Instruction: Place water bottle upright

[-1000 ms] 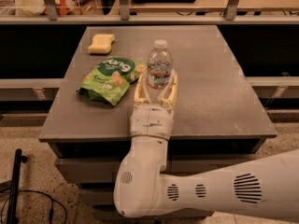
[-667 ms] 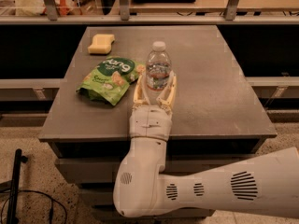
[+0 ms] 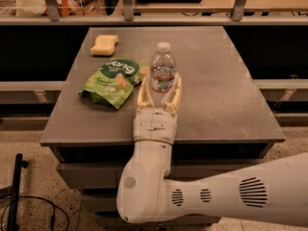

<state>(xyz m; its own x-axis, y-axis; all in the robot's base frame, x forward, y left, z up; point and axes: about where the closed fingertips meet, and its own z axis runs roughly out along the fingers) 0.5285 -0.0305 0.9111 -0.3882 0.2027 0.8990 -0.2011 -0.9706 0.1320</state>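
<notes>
Bottle [image 3: 163, 64] upright on table [image 3: 221, 95], long axis vertical, cap up; gripper [image 3: 161, 78] spread, flanking its lower half, gripping nothing.

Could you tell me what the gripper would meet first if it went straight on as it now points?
The bottle, at once: it stands upright on the table directly ahead of the gripper, which reaches across the near edge, pointing away from the camera. Whether they already touch is unclear.
</notes>
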